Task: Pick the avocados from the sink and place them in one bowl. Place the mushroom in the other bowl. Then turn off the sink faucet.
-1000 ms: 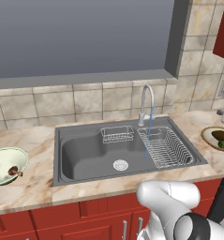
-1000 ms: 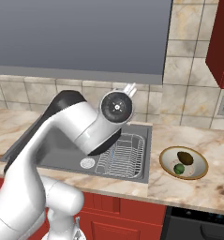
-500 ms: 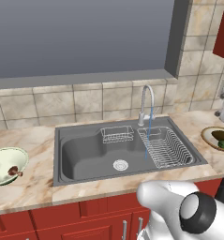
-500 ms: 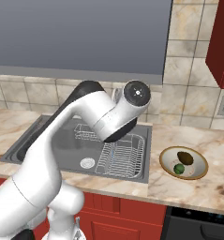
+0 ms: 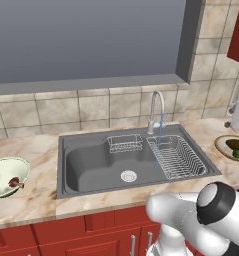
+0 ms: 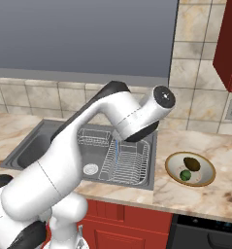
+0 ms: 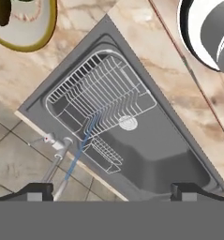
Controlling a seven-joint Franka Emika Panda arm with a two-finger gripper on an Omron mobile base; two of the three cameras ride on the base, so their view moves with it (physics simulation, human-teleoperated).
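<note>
Matt grey metal sink [image 5: 91,167] — chrome faucet [image 5: 156,107] (glossy) — polished marble counter [image 5: 31,150].

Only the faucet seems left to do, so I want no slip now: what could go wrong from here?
Water still streams from the faucet, and its small lever sits close to the tiled wall, so the wide-open gripper could miss it or knock the spout. The tan bowl with both avocados lies just right of the sink; a wide arm swing might clip it.
</note>
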